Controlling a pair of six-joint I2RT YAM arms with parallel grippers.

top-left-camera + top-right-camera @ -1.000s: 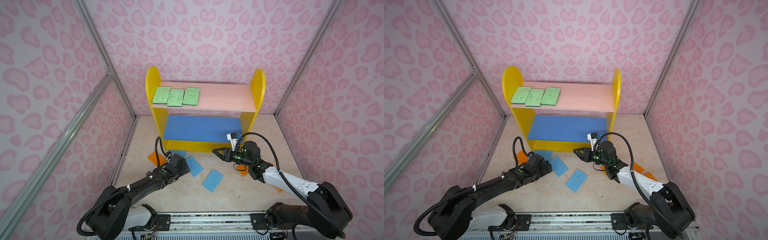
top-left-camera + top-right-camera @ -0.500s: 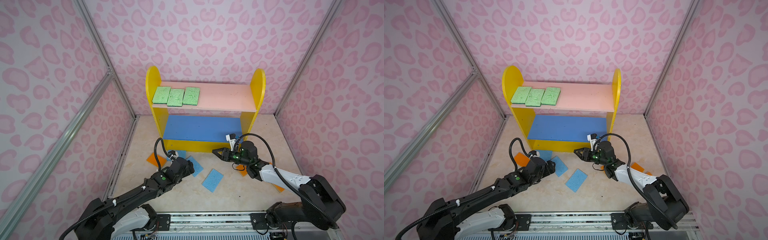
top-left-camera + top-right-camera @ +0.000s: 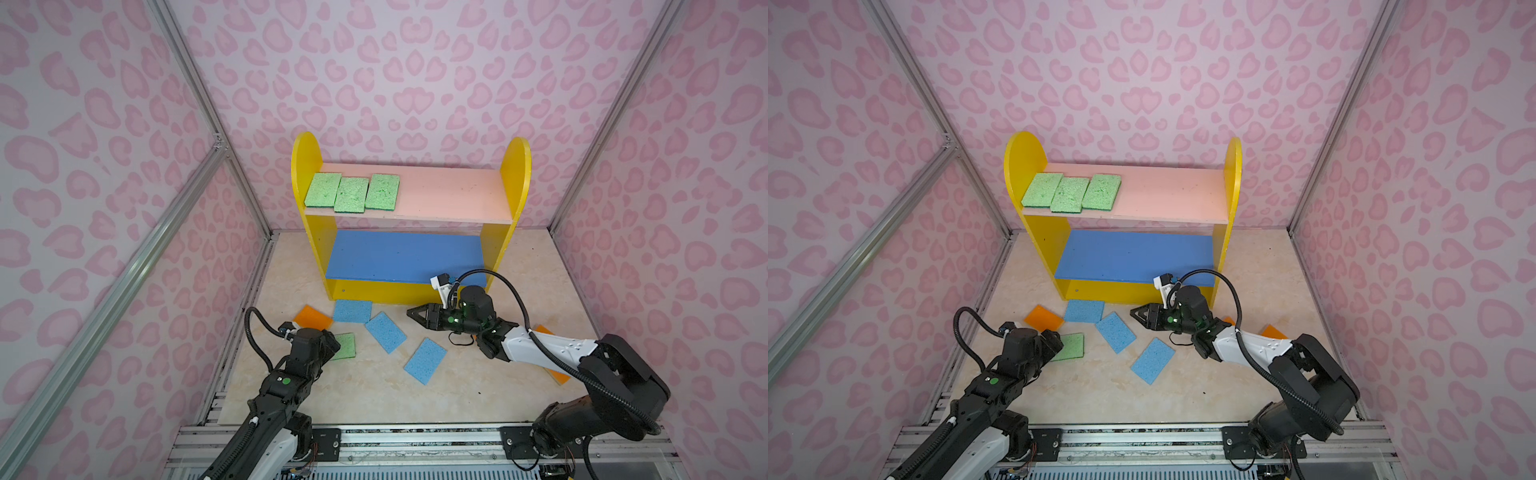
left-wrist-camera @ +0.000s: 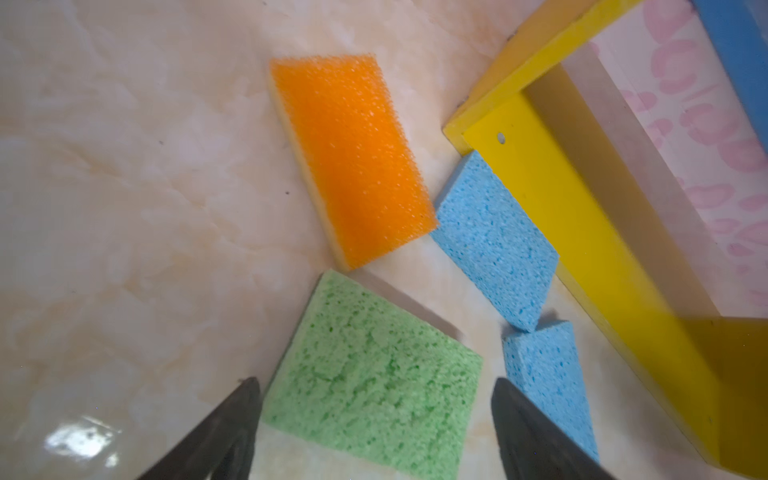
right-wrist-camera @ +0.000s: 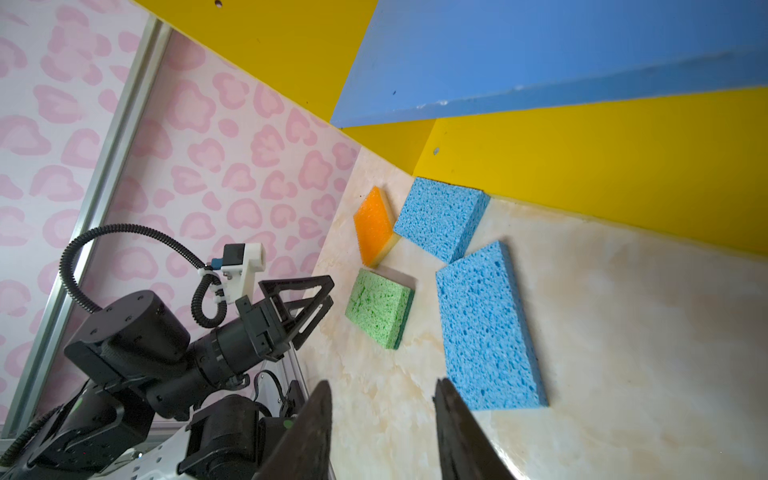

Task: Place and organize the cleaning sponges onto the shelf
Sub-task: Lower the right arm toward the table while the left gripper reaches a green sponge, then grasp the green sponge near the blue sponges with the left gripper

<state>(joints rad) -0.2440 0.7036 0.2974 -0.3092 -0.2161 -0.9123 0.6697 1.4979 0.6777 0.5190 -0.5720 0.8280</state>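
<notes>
The left gripper (image 5: 328,291), jaws spread, should sink over the green sponge (image 4: 370,370) near the left edge of the table (image 3: 365,399) and pinch its sides; the right gripper (image 5: 383,382) hangs released, empty.

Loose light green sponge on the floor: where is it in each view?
Top view: light green rectangular sponge on floor, lower left of centre.
Top view: same spot.
Left wrist: between the open jaws of the left gripper.
Right wrist: mid-frame.
Landmark: orange rectangular sponge beside it, all views.

No text, label or number is readable anywhere.
</notes>
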